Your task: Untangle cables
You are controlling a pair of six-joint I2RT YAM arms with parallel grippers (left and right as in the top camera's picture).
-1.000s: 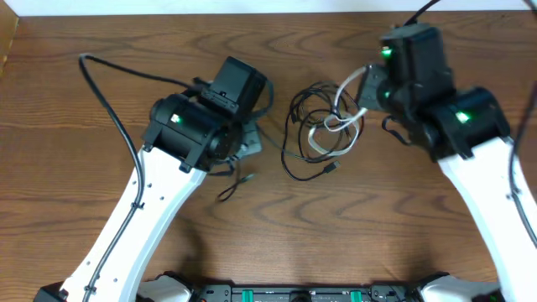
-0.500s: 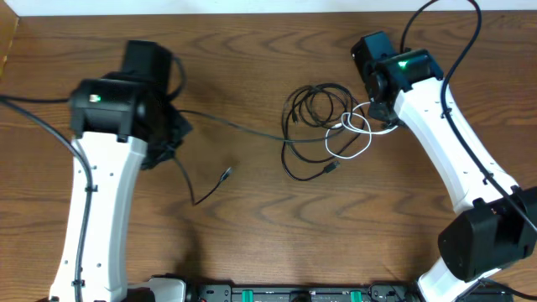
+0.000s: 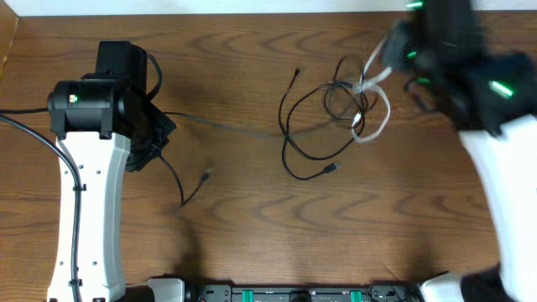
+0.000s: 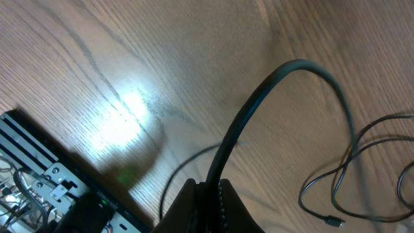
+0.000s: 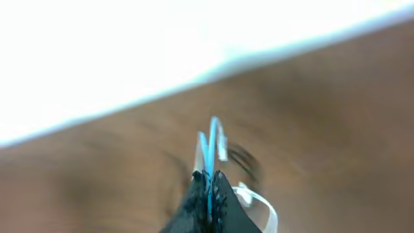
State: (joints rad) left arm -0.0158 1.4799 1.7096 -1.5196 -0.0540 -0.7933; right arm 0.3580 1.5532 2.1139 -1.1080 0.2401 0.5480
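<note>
The cables (image 3: 336, 105) lie as a loose black tangle at the middle right of the table, with a white cable (image 3: 382, 117) looped through it. My left gripper (image 3: 159, 134) at the far left is shut on one black cable (image 3: 226, 126), which runs in a slack arc to the tangle. In the left wrist view that cable (image 4: 291, 65) arcs up out of the shut left gripper (image 4: 210, 188). My right gripper (image 3: 384, 60), blurred at the upper right, is shut on the white cable (image 5: 210, 139), and a white loop (image 5: 259, 200) hangs beside its right gripper (image 5: 210, 176).
A loose black end with a plug (image 3: 206, 174) lies near the left arm, and other plugs (image 3: 333, 168) rest below the tangle and at its top left. An equipment rail (image 3: 285, 294) lines the table's front edge. The left arm's thick cord (image 3: 17, 113) trails off the left side.
The right arm has swung up and right with the white cable, dragging the tangle that way. The left arm has pulled its black cable further left.
</note>
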